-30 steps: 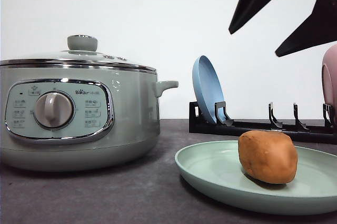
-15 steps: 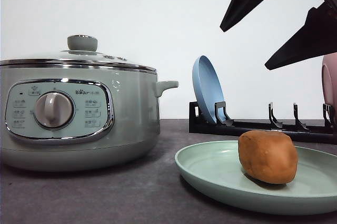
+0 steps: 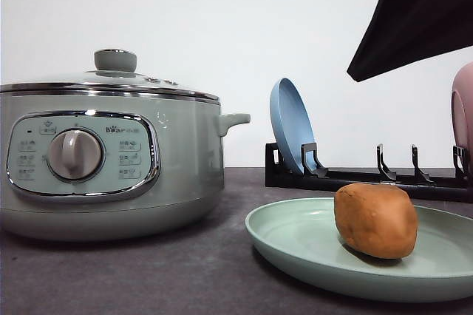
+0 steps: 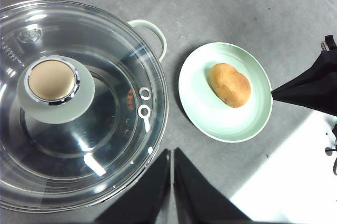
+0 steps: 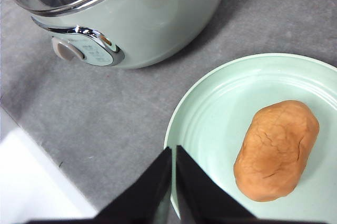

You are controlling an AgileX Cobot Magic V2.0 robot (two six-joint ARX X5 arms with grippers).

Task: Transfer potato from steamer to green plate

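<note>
I see a dark grey, faintly speckled tabletop [image 3: 148, 278] under a plain white wall [image 3: 244, 34] with a socket. The smooth orange-brown, egg-shaped potato [image 5: 276, 149] (skin finely cracked) lies on the shallow pale mint-green plate [image 5: 210, 124], just ahead of my right gripper [image 5: 173, 153], whose fingers are pressed together and hold nothing. My left gripper [image 4: 171, 155], likewise closed and empty, hovers above the rim of the glass-lidded pale green steamer [image 4: 79, 103].
</note>
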